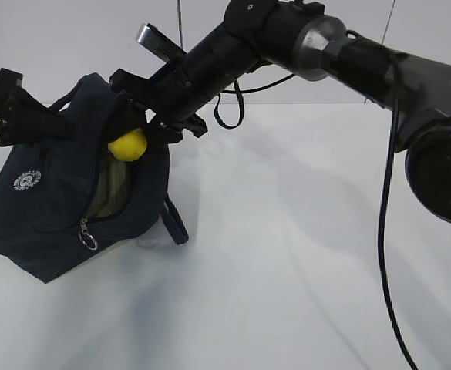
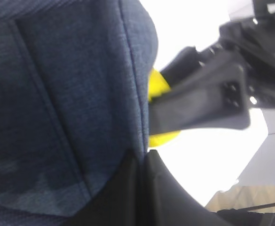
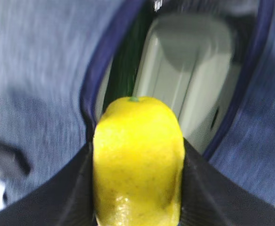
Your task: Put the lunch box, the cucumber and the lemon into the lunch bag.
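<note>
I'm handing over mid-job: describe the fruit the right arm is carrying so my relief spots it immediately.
Find the boxy dark navy fabric lunch bag at the left of the white table, its opening facing the right gripper. Pinched between that gripper's black fingers, just at the bag's mouth, sits the small bright yellow oval lemon. It is the only yellow item; the sage-lidded lunch box already lies inside.

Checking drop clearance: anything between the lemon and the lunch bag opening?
Nothing visible. The right hand holds the lemon at the open mouth of the lunch bag; the lunch box and cucumber lie inside.
</note>
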